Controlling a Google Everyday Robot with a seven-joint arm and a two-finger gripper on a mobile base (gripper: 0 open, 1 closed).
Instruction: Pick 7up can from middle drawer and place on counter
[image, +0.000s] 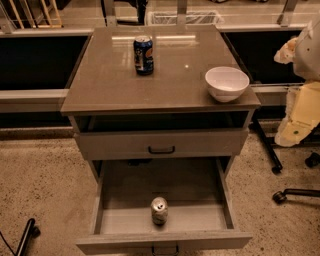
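The 7up can (159, 210) stands upright on the floor of the open middle drawer (125, 220), near its front wall and about centred. The drawer is pulled far out, and its dark handle shows at the bottom edge. The counter (115, 80) is the glossy grey-brown top of the cabinet above. My arm shows as pale white and cream parts at the right edge, and my gripper (288, 50) is up there, right of the counter and far from the can. It holds nothing that I can see.
A dark blue can (143, 54) stands at the back middle of the counter. A white bowl (226, 83) sits at its front right corner. The top drawer front (161, 144) is shut. Chair wheels (278, 196) stand on the speckled floor to the right.
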